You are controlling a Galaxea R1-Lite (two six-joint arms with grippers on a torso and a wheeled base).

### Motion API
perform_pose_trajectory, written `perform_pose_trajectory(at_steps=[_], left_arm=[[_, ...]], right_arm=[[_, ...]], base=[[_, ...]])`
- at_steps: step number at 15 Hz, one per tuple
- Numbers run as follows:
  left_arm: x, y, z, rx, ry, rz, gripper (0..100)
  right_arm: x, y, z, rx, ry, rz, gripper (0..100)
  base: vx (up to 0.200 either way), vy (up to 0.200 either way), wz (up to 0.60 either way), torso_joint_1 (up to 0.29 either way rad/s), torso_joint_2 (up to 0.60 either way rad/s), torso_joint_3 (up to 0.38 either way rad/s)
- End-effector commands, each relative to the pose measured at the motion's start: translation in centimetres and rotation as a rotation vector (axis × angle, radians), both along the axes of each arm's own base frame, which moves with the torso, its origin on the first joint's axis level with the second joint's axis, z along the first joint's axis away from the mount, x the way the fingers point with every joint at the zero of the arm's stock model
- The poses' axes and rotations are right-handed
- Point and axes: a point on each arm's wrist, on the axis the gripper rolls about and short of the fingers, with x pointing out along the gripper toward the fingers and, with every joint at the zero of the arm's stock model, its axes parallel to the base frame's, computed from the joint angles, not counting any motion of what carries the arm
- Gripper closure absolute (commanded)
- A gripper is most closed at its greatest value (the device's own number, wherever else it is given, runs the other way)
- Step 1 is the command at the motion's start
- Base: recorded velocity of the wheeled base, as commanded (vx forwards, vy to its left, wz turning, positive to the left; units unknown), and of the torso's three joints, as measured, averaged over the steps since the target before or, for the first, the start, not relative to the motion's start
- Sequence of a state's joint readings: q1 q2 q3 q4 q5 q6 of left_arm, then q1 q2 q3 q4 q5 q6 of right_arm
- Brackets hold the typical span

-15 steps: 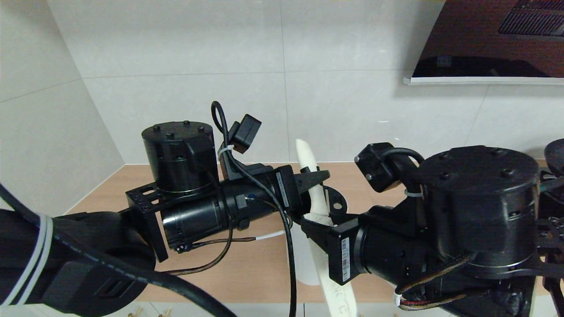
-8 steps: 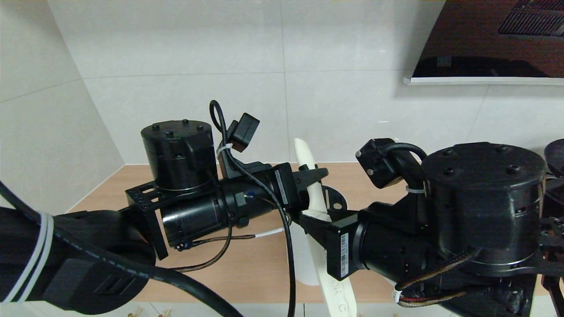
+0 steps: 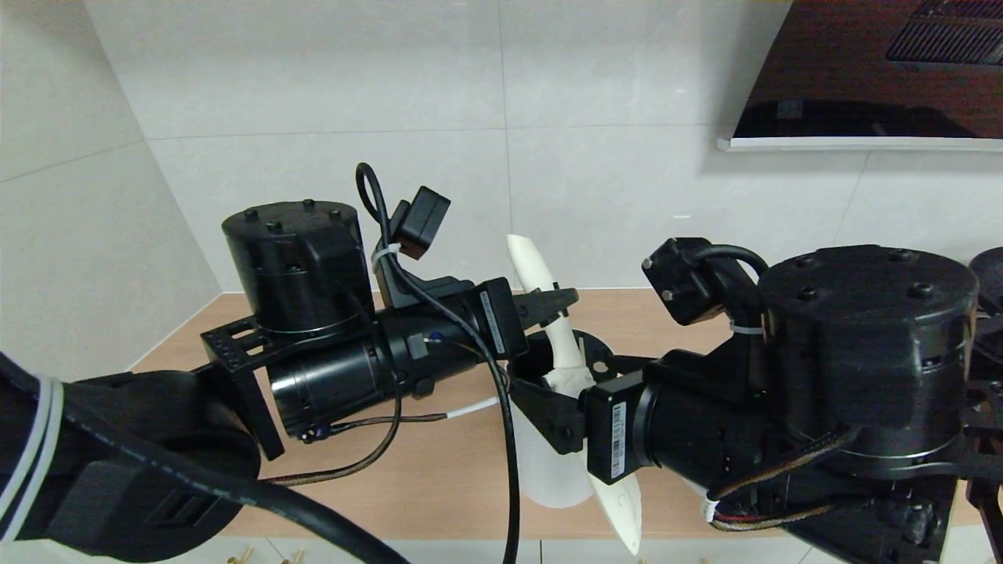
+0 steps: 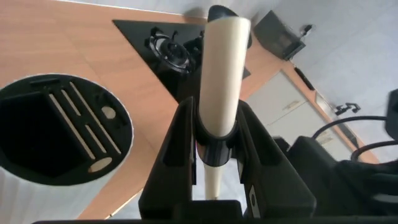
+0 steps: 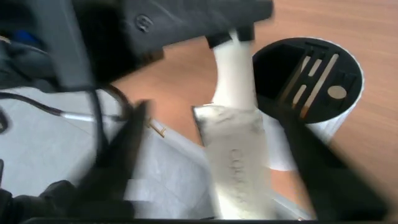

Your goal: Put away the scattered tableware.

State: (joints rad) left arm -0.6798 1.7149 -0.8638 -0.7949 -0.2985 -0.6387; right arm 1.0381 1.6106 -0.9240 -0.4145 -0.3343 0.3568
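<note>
A knife with a cream handle (image 3: 526, 262) and a white blade (image 3: 623, 505) hangs tilted above a white cylindrical knife holder (image 3: 548, 470) with a black slotted top (image 5: 311, 68). My left gripper (image 3: 552, 301) is shut on the knife's handle (image 4: 221, 74). My right gripper (image 3: 584, 384) is open, its fingers spread on either side of the blade (image 5: 236, 168) without touching it. The holder (image 4: 62, 124) stands on the wooden counter just behind the knife.
A black cooktop (image 4: 168, 46) lies on the counter (image 3: 439, 470) to the right (image 3: 987, 282). A dark range hood (image 3: 862, 78) hangs at the upper right. Tiled walls close the back and left. Cabinet fronts (image 4: 280, 106) sit below the counter edge.
My right gripper was shut on the knife and has opened. My left arm has lifted the knife slightly up and to the left.
</note>
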Motion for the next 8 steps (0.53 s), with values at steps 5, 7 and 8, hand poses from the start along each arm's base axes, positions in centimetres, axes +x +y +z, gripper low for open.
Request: perform_pose_trajectory(at_steps=[5,7,8], left_arm=[[-0.4,3.2,3.1,-0.028,-0.129,0.076,100],[-0.8,4.3,4.3,-0.037,-0.184,0.111,100],[-1.1,4.5,4.8,-0.044,-0.199,0.113,100]], right_arm=[[0.3,-2.9,2.2,0.021,-0.061,-0.053,0],[0.0,-4.0,3.3,0.050,-0.088,-0.067,0],[-0.1,-4.5,3.5,0.039,-0.100,-0.072,0]], base=[[0.000,0.000,0.00,0.000,0.00,0.000],[0.000,0.000,0.00,0.000,0.00,0.000],[0.000,0.000,0.00,0.000,0.00,0.000]])
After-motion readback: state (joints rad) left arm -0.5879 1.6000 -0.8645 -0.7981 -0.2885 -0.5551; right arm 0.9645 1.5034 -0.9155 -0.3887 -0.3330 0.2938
